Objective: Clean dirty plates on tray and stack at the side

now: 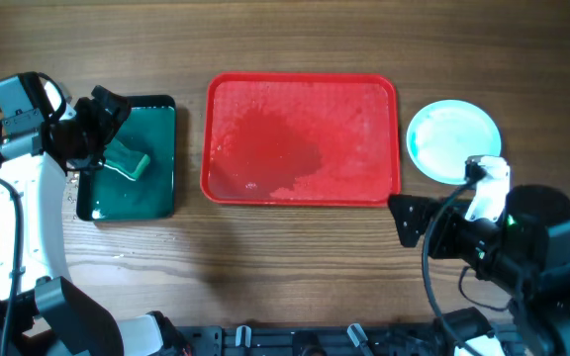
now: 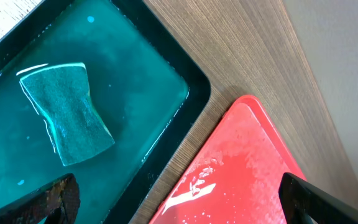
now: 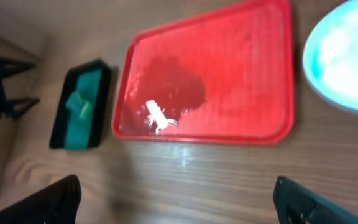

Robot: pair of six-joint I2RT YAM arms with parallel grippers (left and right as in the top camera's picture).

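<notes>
The red tray [image 1: 303,139] lies in the middle of the table, wet and with no plates on it; it also shows in the left wrist view [image 2: 241,168] and the right wrist view [image 3: 210,81]. A stack of plates with a light turquoise one on top [image 1: 453,140] sits on the table right of the tray, and its edge shows in the right wrist view [image 3: 347,56]. How many plates lie under it I cannot tell. My left gripper [image 1: 107,119] is open and empty above the dark tray. My right gripper [image 1: 409,218] is open and empty over bare wood, in front of the red tray's right corner.
A dark green-black tray [image 1: 132,158] holding teal water and a green sponge [image 1: 127,160] stands left of the red tray; the sponge shows close up in the left wrist view [image 2: 67,115]. A wet puddle [image 1: 280,148] covers much of the red tray's left half.
</notes>
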